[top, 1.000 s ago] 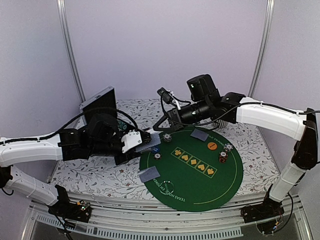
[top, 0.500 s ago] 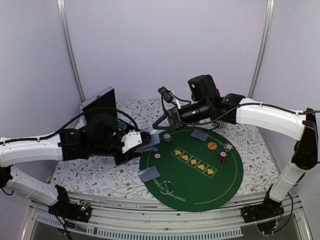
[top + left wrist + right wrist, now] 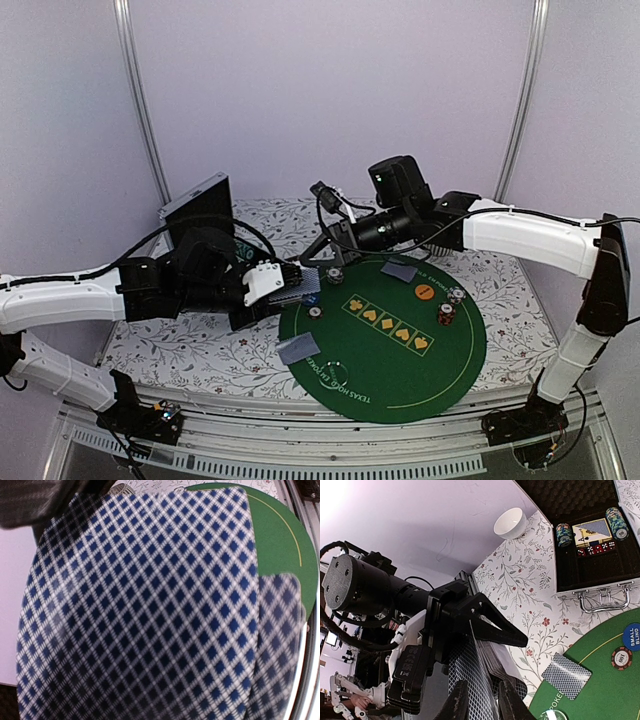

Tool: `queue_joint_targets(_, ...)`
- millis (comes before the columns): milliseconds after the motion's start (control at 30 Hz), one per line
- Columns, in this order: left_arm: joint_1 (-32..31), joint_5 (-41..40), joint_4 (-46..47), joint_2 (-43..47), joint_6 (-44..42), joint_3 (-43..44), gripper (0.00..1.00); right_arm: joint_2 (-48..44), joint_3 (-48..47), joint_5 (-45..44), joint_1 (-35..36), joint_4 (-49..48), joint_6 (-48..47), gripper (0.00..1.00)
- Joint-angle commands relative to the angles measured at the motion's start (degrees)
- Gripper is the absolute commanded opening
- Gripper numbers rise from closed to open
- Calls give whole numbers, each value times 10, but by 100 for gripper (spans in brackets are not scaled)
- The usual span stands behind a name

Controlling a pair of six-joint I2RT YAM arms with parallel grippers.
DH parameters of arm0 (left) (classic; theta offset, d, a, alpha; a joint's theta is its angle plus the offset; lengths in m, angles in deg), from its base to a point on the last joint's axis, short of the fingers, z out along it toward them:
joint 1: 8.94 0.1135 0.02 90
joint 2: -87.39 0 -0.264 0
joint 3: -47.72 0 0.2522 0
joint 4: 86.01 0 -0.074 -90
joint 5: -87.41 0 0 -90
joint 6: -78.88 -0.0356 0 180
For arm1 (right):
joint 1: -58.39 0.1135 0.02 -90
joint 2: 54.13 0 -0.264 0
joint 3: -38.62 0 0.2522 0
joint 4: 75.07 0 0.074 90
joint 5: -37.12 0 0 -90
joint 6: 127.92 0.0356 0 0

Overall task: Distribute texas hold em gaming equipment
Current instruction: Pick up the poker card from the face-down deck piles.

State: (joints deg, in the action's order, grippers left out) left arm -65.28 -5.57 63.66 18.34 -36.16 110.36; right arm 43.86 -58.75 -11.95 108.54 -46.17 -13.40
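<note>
My left gripper (image 3: 287, 289) was clamped on the playing cards (image 3: 140, 610), held over the worktop (image 3: 200, 340) at the green mat's (image 3: 400, 370) left edge. My right gripper (image 3: 481, 702) stood narrowly parted at their edge. Light, slick and bendy, I judged: take one by its corner.

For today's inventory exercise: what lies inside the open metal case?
Inside the case: two chip stacks, a card deck, red dice. Anything beneath them is covered.
</note>
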Motion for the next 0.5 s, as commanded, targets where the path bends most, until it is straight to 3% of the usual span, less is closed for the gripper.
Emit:
queue_joint_targets(0,5,7,16,5,0,-1,42,4,2,12,2,2,-3,24)
queue_joint_targets(200,5,6,16,5,0,-1,42,1,2,31,2,3,-3,22)
queue_joint_targets(367,5,6,16,5,0,-2,42,-6,3,21,1,13,-8,4)
queue_joint_targets(467,5,7,16,5,-1,-2,42,-16,3,10,0,19,-16,2)
